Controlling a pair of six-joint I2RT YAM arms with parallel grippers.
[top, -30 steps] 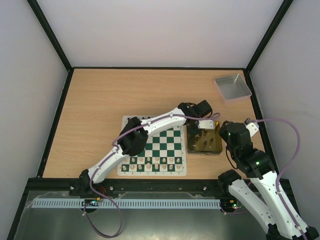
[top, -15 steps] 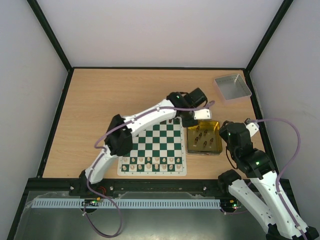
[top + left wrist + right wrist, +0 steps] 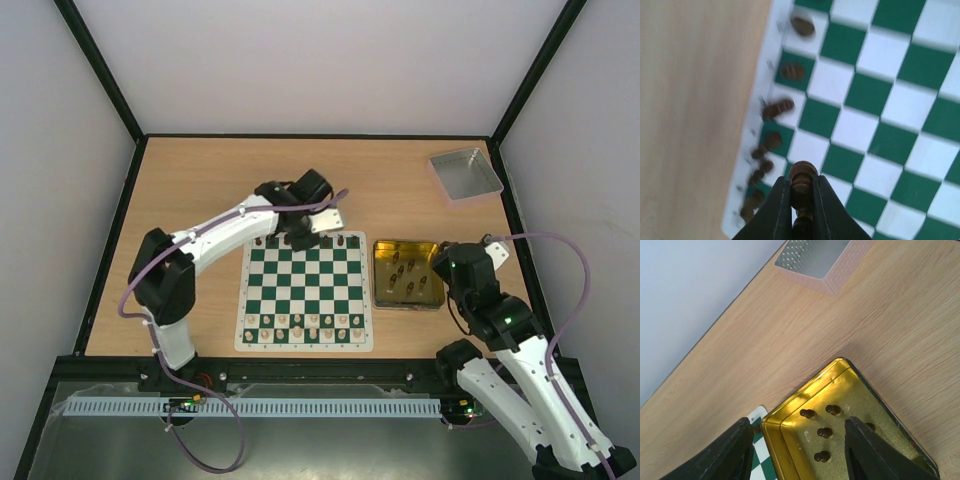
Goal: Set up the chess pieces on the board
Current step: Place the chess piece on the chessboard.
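Observation:
The board [image 3: 305,285] lies mid-table, a green and white mat. Dark chess pieces [image 3: 778,108] stand in a row along its far edge, blurred in the left wrist view. My left gripper [image 3: 300,240] hovers above that row, shut on a dark pawn [image 3: 802,175] held upright between its fingers [image 3: 779,200]. More dark pieces [image 3: 824,432] stand inside the gold tin [image 3: 790,412] to the right of the board. My right gripper [image 3: 797,440] hangs open over the tin's right edge, holding nothing.
Pale pieces [image 3: 305,325] fill the board's two near rows. A grey tray [image 3: 465,172] sits at the back right corner. The gold tin [image 3: 407,292] nearly touches the board's right edge. Black frame rails border the table.
My left arm has swung left from over the gold tin to the board's far row, carrying the dark pawn. The right arm has barely moved.

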